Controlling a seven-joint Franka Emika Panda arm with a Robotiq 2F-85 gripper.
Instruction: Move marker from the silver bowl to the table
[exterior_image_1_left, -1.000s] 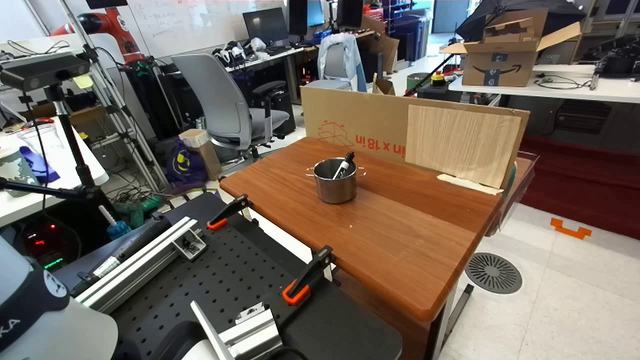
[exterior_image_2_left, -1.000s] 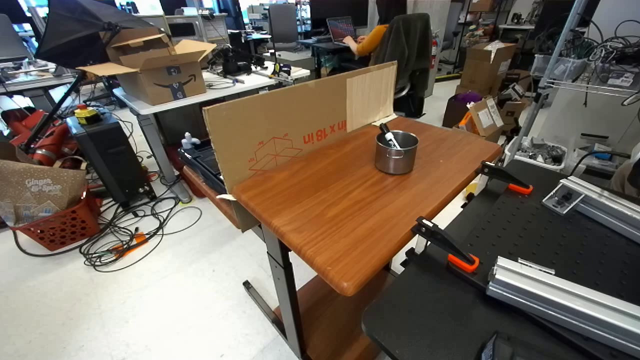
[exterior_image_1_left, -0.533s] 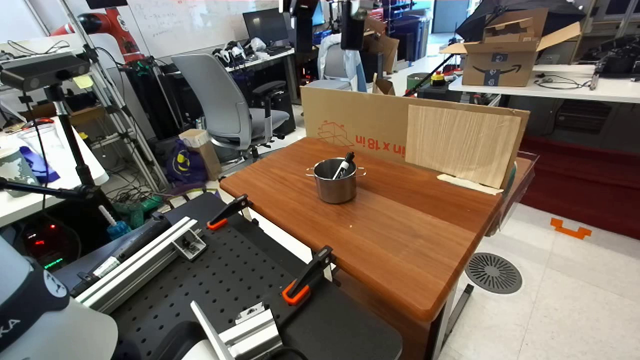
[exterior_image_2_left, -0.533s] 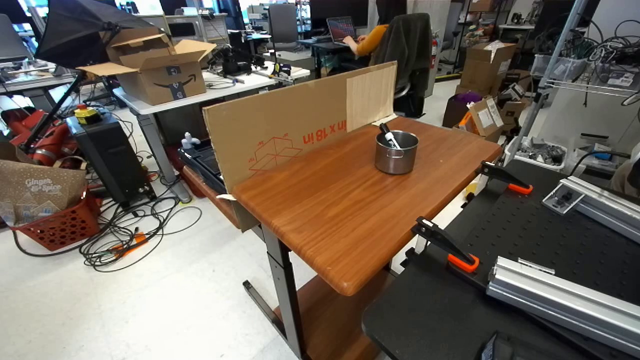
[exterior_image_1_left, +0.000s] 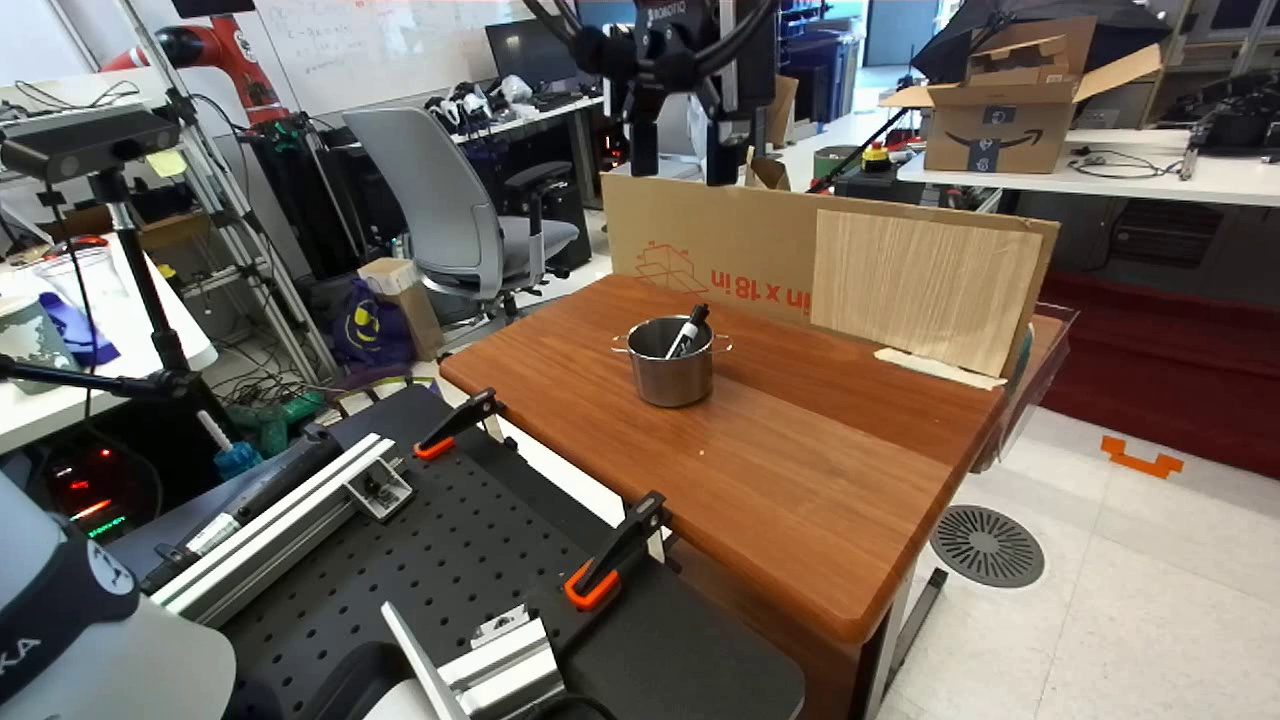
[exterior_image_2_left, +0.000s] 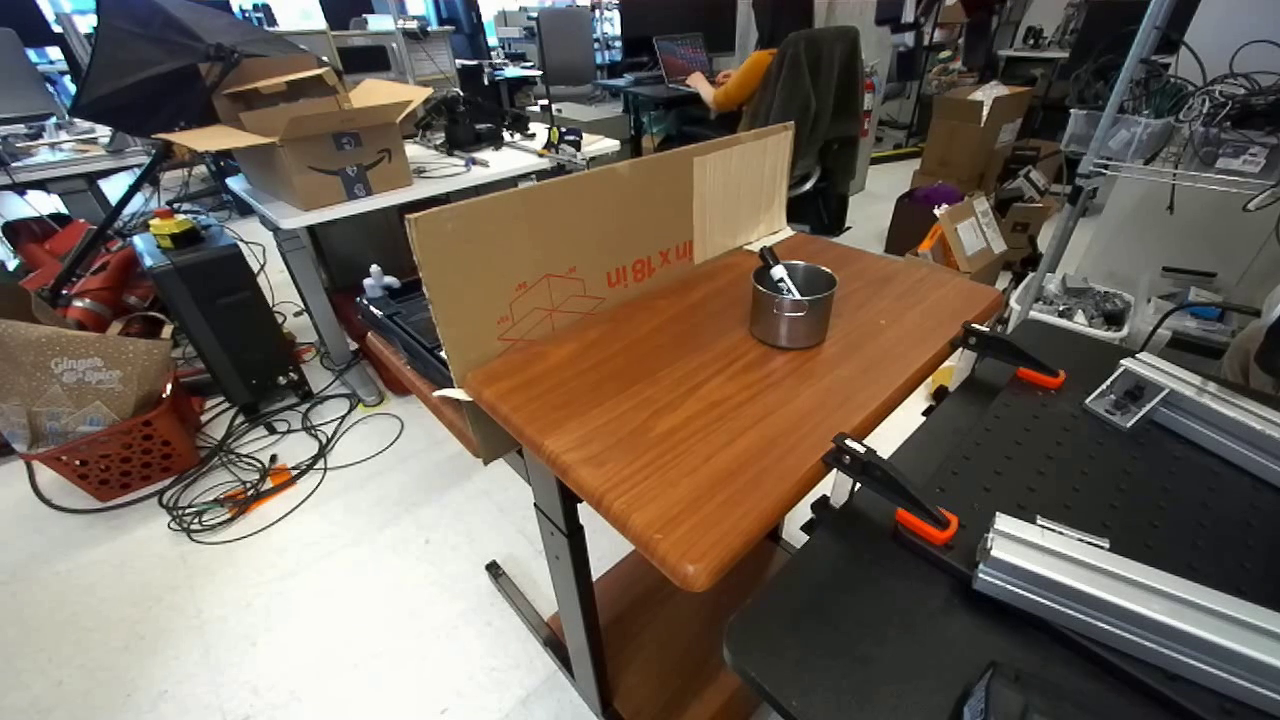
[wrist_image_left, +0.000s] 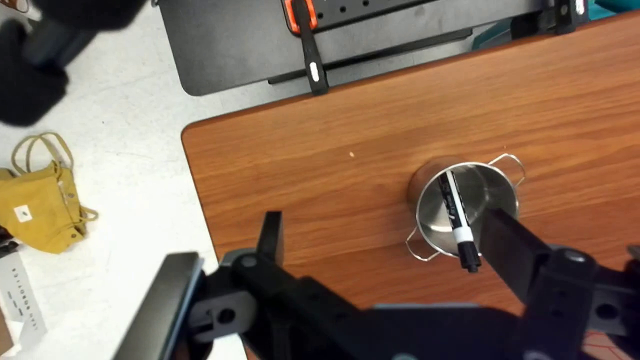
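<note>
The marker (exterior_image_1_left: 687, 333) leans in the silver bowl (exterior_image_1_left: 672, 380), its black cap above the rim, in both exterior views (exterior_image_2_left: 780, 273). The bowl, a small pot with wire handles, stands upright on the reddish-brown table (exterior_image_1_left: 800, 480); it also shows in the other exterior picture (exterior_image_2_left: 790, 322). My gripper (exterior_image_1_left: 686, 168) is open and empty, high above the table and bowl. In the wrist view the open gripper (wrist_image_left: 382, 220) has its left finger overlapping the bowl (wrist_image_left: 492, 187), with the marker (wrist_image_left: 456, 210) lying between the finger lines, nearer the left one. The marker's lower end is inside the bowl.
A cardboard panel (exterior_image_1_left: 720, 240) with a pale wood board (exterior_image_1_left: 925, 285) stands along the table's far edge. Two black clamps (exterior_image_1_left: 620, 550) and the black perforated bench (exterior_image_1_left: 470, 560) adjoin the near edge. The table's corner (wrist_image_left: 187, 132) and floor show in the wrist view.
My gripper has come into an exterior view from the top edge and moved down and slightly right, staying open. The marker and bowl have not moved.
</note>
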